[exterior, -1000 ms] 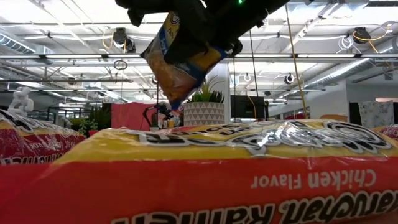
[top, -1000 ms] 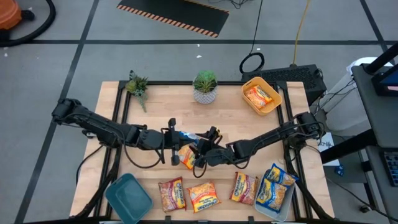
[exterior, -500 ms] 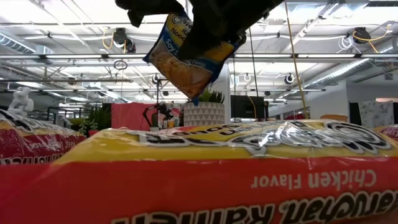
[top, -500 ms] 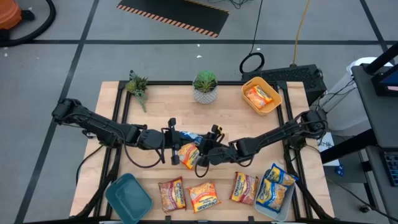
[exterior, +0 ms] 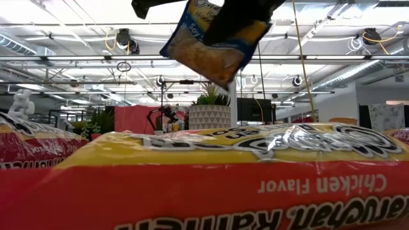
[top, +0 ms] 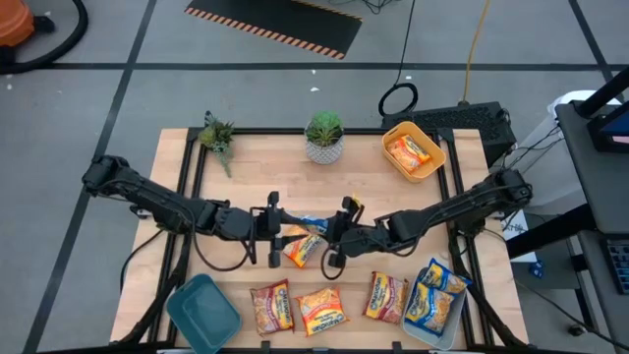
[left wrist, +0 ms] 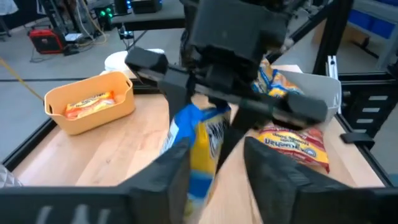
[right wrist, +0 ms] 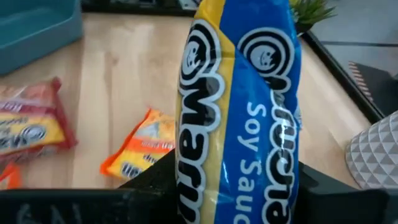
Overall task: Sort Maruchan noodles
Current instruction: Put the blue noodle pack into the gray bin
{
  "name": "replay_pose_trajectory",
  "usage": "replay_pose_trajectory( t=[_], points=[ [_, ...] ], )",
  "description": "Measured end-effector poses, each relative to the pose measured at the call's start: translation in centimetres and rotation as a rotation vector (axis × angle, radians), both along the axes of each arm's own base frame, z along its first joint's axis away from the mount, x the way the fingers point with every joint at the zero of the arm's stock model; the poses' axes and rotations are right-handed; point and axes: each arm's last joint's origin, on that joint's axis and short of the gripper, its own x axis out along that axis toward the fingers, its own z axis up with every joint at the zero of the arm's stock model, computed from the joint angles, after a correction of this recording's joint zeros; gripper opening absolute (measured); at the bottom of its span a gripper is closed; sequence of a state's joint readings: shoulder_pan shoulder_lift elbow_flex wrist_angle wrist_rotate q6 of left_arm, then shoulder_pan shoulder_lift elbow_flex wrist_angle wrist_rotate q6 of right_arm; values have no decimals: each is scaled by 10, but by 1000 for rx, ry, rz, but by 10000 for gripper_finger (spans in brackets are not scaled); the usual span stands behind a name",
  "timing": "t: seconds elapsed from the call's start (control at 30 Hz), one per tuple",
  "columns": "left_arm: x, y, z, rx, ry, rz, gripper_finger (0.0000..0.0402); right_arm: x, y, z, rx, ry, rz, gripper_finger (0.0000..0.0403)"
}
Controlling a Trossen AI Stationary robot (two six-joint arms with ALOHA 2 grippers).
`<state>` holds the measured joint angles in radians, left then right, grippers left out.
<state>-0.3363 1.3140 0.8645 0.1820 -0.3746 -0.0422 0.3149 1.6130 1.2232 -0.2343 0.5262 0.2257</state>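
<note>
A blue-and-yellow Maruchan noodles packet (top: 311, 225) (exterior: 214, 38) hangs in the air over the middle of the table, between my two grippers. My right gripper (right wrist: 239, 186) (top: 334, 238) comes in from the right and is shut on it. My left gripper (left wrist: 217, 177) (top: 267, 228) comes in from the left and is open, with one finger on each side of the packet's (left wrist: 200, 146) other end. An orange packet (right wrist: 140, 152) lies flat on the wood below. My right gripper pinches the packet's end nearest to it (right wrist: 236, 168) between its two fingers, one at each long side, and the wrapper bulges between them. The fingers come from the table's right, slanting a little down. The packet is lifted clear and tilted. Whether my left gripper touches the packet, I cannot tell.
A yellow bin (top: 438, 157) at the far right holds an orange packet. A pale bin (top: 418, 334) at the near right holds blue-and-yellow ones. A teal bin (top: 201, 310) stands near left. Three packets (top: 321, 310) lie along the near edge. Two plants (top: 324, 138) stand at the back.
My right gripper has taken hold of the blue-and-yellow packet and risen with it, drawing slightly toward the table's right edge. The packet has gone up and tipped from hanging steeply to a flatter slant. In the low view my left gripper now stands off the packet.
</note>
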Motion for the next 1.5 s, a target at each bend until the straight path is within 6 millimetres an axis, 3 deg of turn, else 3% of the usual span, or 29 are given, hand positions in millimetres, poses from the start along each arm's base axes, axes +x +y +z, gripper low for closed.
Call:
replay_pose_trajectory(
  t=[0.17, 0.53, 0.87, 1.5],
  points=[
    [0, 0, 0, -2, 0, 0, 198, -19, 4, 12, 76, 58, 54, 150],
    [0, 7, -6, -22, 63, 37, 202, -68, 16, 31, 351, 209, 28, 150],
    [-1, 7, -8, -14, 83, 36, 202, -111, 41, 22, 382, 442, -42, 150],
    [-1, 7, -9, -10, 95, 37, 202, -163, 100, 24, 618, 515, -49, 150]
  ],
)
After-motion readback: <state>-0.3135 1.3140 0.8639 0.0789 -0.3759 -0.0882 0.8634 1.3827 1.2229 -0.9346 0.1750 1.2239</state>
